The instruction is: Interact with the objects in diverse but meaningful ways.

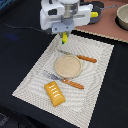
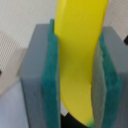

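My gripper [image 1: 64, 33] hangs over the far edge of the striped placemat [image 1: 35, 75] and is shut on the yellow banana [image 1: 64, 38], which points down from the fingers. In the wrist view the banana [image 2: 80, 35] is clamped between the two green pads [image 2: 52, 75] of the gripper [image 2: 77, 70]. The golden-brown bread loaf [image 1: 54, 93] lies at the mat's near edge. The beige bowl [image 1: 122, 17] stands at the exterior view's far right. A small yellow piece [image 1: 94, 14], perhaps the cheese wedge, shows behind the gripper. The sausage is out of view.
A round tan plate [image 1: 68, 66] sits in the middle of the mat. A utensil with an orange handle [image 1: 82, 58] lies beyond it and another [image 1: 70, 82] lies in front of it. A brown board [image 1: 107, 27] lies at the back right. The table is dark.
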{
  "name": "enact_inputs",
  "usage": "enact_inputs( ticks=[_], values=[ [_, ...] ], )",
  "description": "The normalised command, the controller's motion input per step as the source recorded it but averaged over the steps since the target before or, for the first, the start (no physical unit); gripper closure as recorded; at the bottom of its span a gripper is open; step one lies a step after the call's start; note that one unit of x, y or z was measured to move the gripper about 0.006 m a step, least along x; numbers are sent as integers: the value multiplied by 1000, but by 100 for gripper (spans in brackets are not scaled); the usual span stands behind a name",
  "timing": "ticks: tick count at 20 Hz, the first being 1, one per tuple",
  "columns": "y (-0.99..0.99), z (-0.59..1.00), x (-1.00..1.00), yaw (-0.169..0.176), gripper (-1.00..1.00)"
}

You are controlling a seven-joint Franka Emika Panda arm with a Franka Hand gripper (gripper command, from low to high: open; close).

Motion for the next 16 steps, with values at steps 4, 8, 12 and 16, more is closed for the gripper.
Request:
enact_inputs(
  ticks=[4, 8, 12, 16],
  values=[
    [268, -391, 312, 0, 100],
    [219, -376, 354, -5, 100],
    [128, -324, 439, -11, 100],
    [141, -320, 419, -8, 100]
  ],
)
